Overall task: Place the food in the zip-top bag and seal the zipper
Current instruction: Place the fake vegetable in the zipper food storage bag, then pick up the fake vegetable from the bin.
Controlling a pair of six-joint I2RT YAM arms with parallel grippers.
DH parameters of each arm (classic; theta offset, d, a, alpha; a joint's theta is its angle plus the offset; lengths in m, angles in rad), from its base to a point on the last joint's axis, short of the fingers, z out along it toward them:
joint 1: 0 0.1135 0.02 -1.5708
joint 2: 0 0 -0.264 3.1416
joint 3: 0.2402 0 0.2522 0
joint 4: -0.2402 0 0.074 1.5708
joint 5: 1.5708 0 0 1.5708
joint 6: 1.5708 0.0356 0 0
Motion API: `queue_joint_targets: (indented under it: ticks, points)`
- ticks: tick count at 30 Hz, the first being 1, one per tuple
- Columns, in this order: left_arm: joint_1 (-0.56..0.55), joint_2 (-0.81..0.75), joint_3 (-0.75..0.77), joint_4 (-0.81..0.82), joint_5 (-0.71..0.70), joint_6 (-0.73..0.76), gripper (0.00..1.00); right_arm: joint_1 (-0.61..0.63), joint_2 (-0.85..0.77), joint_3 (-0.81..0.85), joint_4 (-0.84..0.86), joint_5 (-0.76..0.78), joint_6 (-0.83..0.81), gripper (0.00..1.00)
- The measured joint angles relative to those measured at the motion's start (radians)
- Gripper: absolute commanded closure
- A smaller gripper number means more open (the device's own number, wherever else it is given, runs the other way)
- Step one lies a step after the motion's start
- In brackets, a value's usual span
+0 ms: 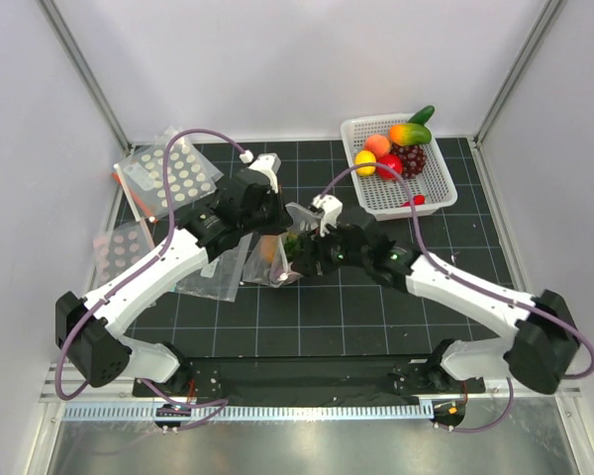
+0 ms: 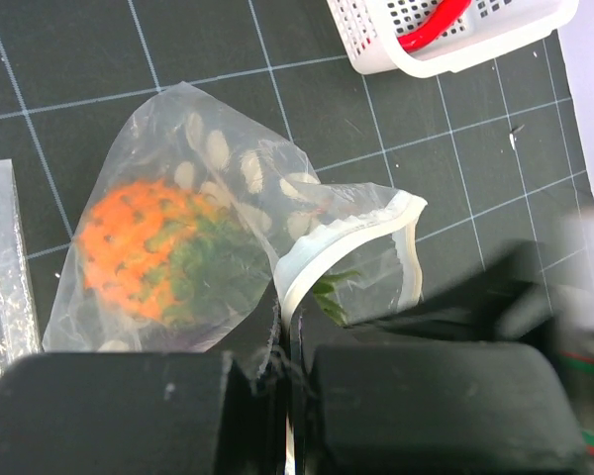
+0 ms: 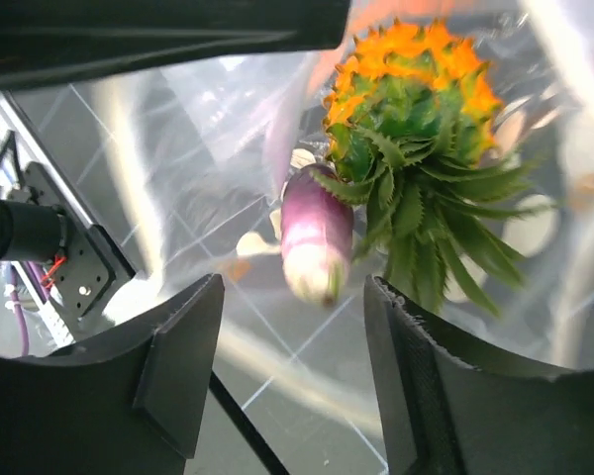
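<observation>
In zip-top bag (image 2: 228,148), centre: pineapple (image 2: 144,257), eggplant (image 3: 315,233); basket (image 1: 384,196) w/ fruit (image 1: 394,148) behind-right; spare bags (image 1: 168,176) left.

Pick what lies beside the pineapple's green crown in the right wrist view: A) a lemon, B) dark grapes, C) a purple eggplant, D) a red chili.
C: a purple eggplant lies beside the green crown of the pineapple, just ahead of the open right gripper.

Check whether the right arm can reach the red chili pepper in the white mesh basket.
Probably yes: the right gripper is open and empty, and the red chili pepper lies uncovered at the near edge of the white mesh basket.
</observation>
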Motion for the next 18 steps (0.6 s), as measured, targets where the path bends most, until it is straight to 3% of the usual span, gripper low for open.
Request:
queue_joint_targets:
  ticks: [5,10,18]
  points:
    - [0.0,0.0,0.0,0.0,-0.001,0.002,1.0,0.0,-0.192,-0.058,0.023,0.071,-0.009,0.35]
    - [0.0,0.0,0.0,0.0,-0.014,0.003,1.0,0.0,-0.315,-0.082,0.047,0.236,-0.007,0.47]
    - [0.0,0.0,0.0,0.0,-0.026,0.003,1.0,-0.193,-0.309,-0.083,-0.008,0.38,0.05,0.42]
